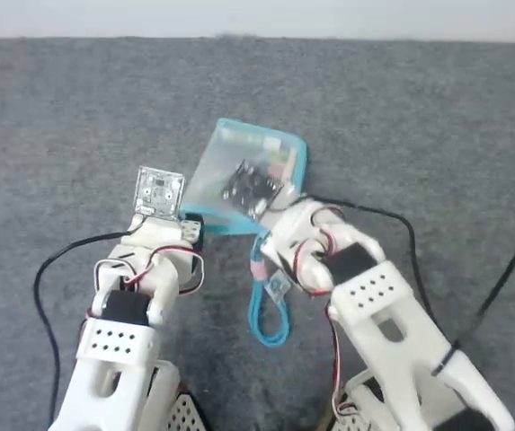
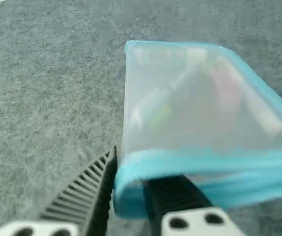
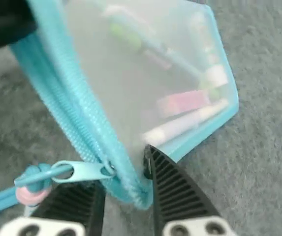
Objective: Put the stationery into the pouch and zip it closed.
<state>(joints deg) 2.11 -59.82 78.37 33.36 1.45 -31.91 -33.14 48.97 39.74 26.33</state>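
Left gripper (image 2: 131, 173) and right gripper (image 3: 123, 172) pinch opposite ends of pouch (image 1: 230, 166), zipper edge (image 3: 72, 115) running crosswise between them

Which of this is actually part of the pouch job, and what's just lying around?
Job:
- pouch
- stationery inside it
- zipper pull
- left gripper and right gripper, both clamped on the pouch

Just there:
- blue cord loop hanging off the pull
- black cable
- grey carpet
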